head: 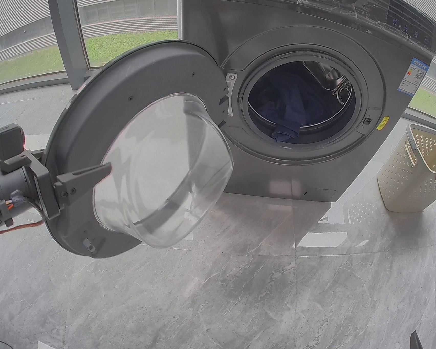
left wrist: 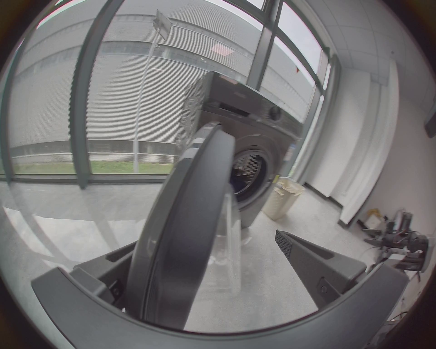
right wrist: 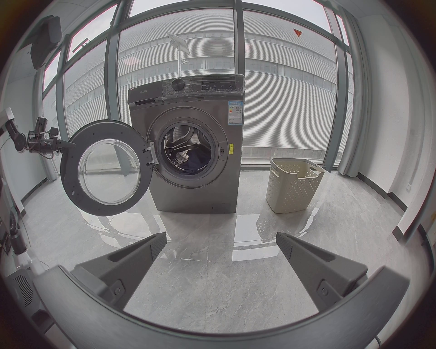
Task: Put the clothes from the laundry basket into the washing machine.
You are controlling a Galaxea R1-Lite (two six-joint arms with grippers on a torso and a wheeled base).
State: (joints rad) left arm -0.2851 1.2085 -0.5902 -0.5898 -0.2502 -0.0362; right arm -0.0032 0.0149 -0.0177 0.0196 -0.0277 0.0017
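The grey washing machine (head: 299, 181) stands with its round door (head: 133, 101) swung wide to the left. Dark blue clothes (head: 281, 107) lie in the drum, one fold hanging near the lip. The cream laundry basket (head: 419, 173) stands on the floor right of the machine; the part of its inside that I see is bare. My left gripper (head: 95, 170) is open and straddles the door's outer edge, the door rim (left wrist: 181, 236) standing between its fingers. My right gripper (right wrist: 220, 236) hangs low at the right, open, nothing between its fingers, well back from the machine (right wrist: 190, 191) and basket (right wrist: 293, 184).
Tall windows with grey frames (head: 64, 22) run behind and beside the machine. Grey marble floor (head: 267, 291) stretches open in front of it. The open door takes up the space left of the drum opening. Equipment (left wrist: 399, 241) sits by the white wall far off.
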